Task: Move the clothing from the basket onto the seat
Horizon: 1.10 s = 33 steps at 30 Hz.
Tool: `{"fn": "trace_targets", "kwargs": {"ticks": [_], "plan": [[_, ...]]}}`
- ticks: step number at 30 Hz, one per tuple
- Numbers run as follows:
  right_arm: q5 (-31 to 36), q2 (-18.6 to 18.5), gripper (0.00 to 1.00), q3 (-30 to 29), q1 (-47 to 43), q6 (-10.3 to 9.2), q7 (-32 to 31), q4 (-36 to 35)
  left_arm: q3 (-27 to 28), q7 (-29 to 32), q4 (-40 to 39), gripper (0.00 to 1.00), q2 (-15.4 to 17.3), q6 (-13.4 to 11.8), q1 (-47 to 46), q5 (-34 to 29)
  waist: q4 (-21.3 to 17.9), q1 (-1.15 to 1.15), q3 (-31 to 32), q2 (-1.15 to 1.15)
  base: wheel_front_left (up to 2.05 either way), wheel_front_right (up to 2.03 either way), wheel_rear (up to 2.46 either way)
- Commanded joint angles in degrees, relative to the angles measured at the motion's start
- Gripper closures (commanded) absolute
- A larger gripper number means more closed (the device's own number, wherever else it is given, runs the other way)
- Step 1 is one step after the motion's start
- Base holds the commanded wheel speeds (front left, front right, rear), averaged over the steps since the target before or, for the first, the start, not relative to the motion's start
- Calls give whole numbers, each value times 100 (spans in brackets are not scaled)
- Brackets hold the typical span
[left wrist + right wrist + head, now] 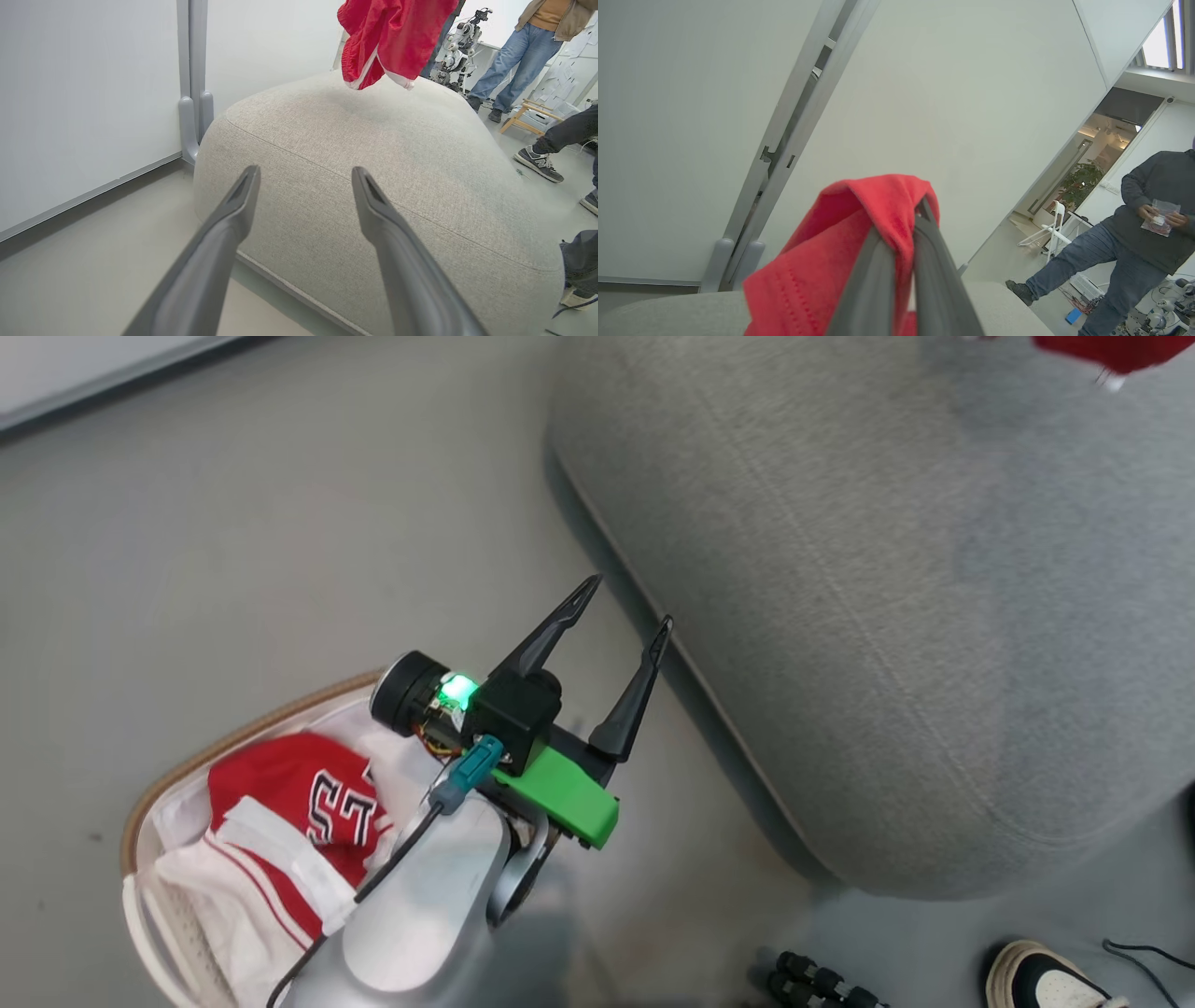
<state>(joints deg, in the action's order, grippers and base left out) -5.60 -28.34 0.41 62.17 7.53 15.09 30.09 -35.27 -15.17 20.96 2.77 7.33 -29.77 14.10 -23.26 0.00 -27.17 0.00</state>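
Left gripper (pixel 628 601): fingers spread, empty, over floor (pixel 233 523). Seat (pixel 887 616) edge just ahead of tips. Basket (pixel 233 742) behind and below its wrist, red jersey (pixel 299 793) lying inside. Right gripper (pixel 901 224): pressed together, pinching red garment (pixel 859 219). Fold draped over its tips, rest hanging below it, above far top of seat. Garment-seat contact: cannot tell.

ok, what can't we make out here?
- Head view: basket partly behind the left arm and cut by the bottom edge.
- Head view: whatever lies under the jersey.
- Head and left wrist views: red garment cut by the top edge.
- Right wrist view: right gripper tips buried in it.
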Motion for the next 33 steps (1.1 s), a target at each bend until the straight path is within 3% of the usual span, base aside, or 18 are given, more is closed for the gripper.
{"fn": "trace_targets", "kwargs": {"ticks": [1, 7, 13, 14, 15, 16, 26, 33], "plan": [[86, -73, 100, -105, 192, -8, 11, 130, -20, 3, -22, 0, 25, 20, -181, -27, 644, 0, -678, 0, 0, 0, 0], [371, 51, 100, -411, 474, -8, 11, 705, -78, 3, -38, 0, 26, 21, -429, -78, 859, 0, -1058, 0, 0, 0, 0], [486, 455, 100, -892, -78, -8, 11, 1221, -76, 3, 5, 0, 25, 21, -526, -59, 942, 0, -1156, 0, 0, 0, 0], [526, 510, 71, -956, -239, -8, 11, 1289, -58, 3, 19, 0, 25, 21, -506, -40, 941, 0, -1132, 0, 0, 0, 0], [540, 585, 56, -1002, -371, -8, 11, 1354, -48, 3, 30, 0, 24, 22, -487, -31, 937, 0, -1107, 0, 0, 0, 0], [563, 651, 0, -1077, -534, -8, 11, 1396, -30, 3, 44, 0, 25, 22, -458, -18, 927, 0, -1073, 0, 0, 0, 0], [339, 1040, 0, -1285, -2061, -8, 11, 1097, 518, 3, 119, 0, 71, 22, -6, -8, 748, 0, -352, 0, 0, 0, 0], [139, 1150, 0, -1044, -2900, -8, 11, 476, 966, 3, 58, 0, 41, 21, 434, 2, 886, 0, 285, 0, 0, 0, 0]]}}
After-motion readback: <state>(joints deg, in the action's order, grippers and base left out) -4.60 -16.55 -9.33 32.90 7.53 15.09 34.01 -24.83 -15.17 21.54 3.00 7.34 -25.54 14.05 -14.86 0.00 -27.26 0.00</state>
